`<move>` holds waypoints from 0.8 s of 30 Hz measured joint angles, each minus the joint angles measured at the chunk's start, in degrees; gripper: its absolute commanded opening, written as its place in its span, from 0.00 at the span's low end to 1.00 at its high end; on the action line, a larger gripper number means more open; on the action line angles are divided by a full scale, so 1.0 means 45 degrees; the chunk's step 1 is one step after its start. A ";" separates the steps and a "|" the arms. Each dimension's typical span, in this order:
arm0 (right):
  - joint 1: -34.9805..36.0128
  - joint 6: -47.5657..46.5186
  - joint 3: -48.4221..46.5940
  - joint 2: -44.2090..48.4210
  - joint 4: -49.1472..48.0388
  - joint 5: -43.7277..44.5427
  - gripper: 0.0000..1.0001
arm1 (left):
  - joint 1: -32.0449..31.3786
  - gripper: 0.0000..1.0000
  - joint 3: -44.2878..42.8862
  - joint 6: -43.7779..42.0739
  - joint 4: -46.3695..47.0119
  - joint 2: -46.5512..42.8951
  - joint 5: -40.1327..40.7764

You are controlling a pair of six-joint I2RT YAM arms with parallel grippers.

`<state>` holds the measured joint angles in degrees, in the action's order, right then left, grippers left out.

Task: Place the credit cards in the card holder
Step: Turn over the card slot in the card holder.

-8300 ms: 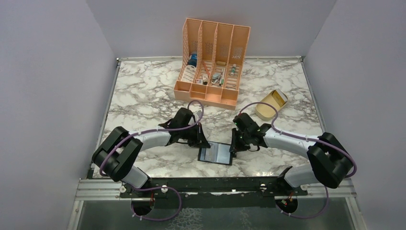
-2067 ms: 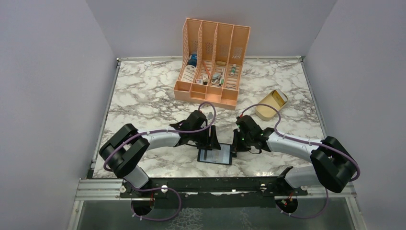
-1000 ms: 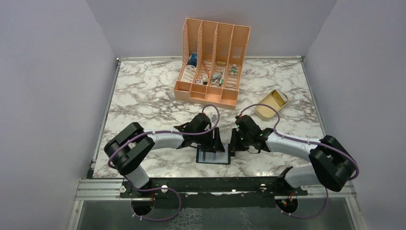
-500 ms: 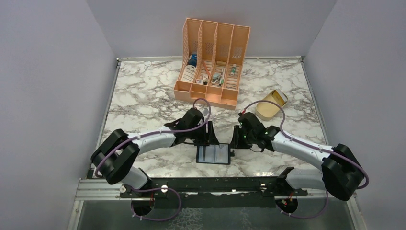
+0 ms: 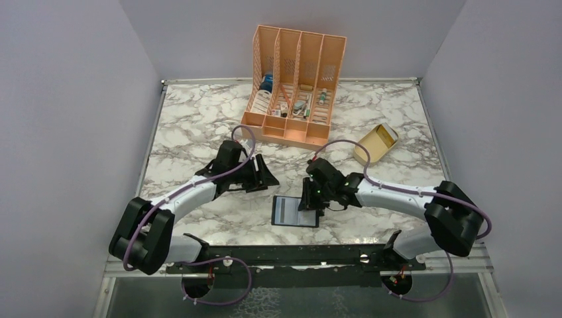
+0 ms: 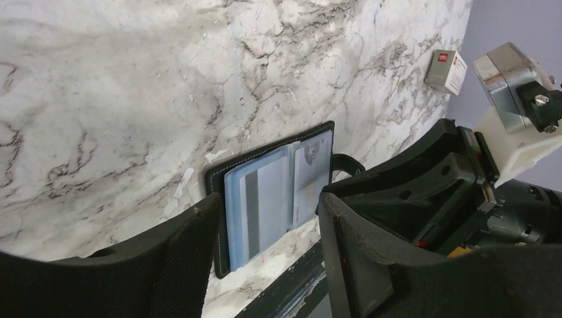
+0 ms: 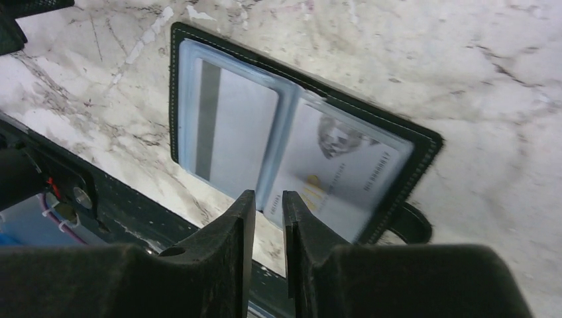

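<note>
1. From above: card holder (image 5: 296, 211) open and flat on the marble worktop (image 5: 199, 126), near the front edge, between the two arms. Up and to the left of it, clear of it: left fingers (image 5: 264, 177), spread wide, nothing in them. Over its upper right corner: right fingers (image 5: 307, 199); contact not clear from here. At the back, orange slotted organizer (image 5: 295, 86); to the right, beige dish (image 5: 375, 144), well apart from the holder.
2. Left wrist: both fingers released, wide apart and bare, above the worktop. Holder visible through the gap, beyond the tips, not touched. Two clear pockets side by side: grey card (image 6: 260, 199) with a dark stripe in the left one, pale card (image 6: 310, 173) in the right one. Snap tab (image 6: 346, 163) sticking out past the holder's far edge.
3. Right wrist: fingers nearly together, only a thin slit between the tips, nothing pinched in it. Tips low over the holder's near edge, about at the fold between the pockets; touching or just above, cannot tell. Grey card in the left pocket; pale card with a round emblem and a yellowish mark in the right, partly blurred. Tab loop flat on the marble at the right edge.
</note>
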<state>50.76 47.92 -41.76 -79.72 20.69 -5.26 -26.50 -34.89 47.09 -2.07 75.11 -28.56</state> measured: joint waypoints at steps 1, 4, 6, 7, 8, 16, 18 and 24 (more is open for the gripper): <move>0.0146 0.0044 -0.0141 -0.0277 -0.0083 0.0000 0.21 | 0.0121 0.57 0.0107 -0.0005 0.0015 -0.0087 -0.0165; 0.0437 0.0107 -0.0690 -0.1044 -0.0194 0.0000 0.20 | 0.0423 0.56 0.0554 -0.0010 0.0092 -0.0325 -0.0588; 0.0549 0.0107 -0.1103 -0.1545 -0.0238 0.0000 0.19 | 0.0461 0.56 0.0826 0.0000 0.0204 -0.0355 -0.0855; 0.0568 0.0102 -0.1214 -0.1690 -0.0248 0.0005 0.18 | 0.0461 0.56 0.0942 0.0019 0.0248 -0.0355 -0.0957; 0.0568 0.0102 -0.1360 -0.1875 -0.0248 0.0005 0.18 | 0.0461 0.56 0.1039 0.0024 0.0291 -0.0355 -0.1039; 0.0602 0.0097 -0.1962 -0.2574 -0.0053 0.0282 0.15 | 0.0461 0.55 0.1525 0.0219 0.0845 -0.0423 -0.1501; 0.0617 0.0092 -0.2079 -0.2720 0.0063 0.0350 0.16 | 0.0461 0.55 0.1598 0.0262 0.0986 -0.0423 -0.1603; 0.0622 0.0102 -0.2103 -0.2953 0.0175 0.0369 0.18 | 0.0461 0.54 0.1826 0.0413 0.1326 -0.0403 -0.1831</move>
<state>53.56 48.38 -51.22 -93.01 21.47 -3.60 -24.43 -26.68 48.95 3.90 73.30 -36.80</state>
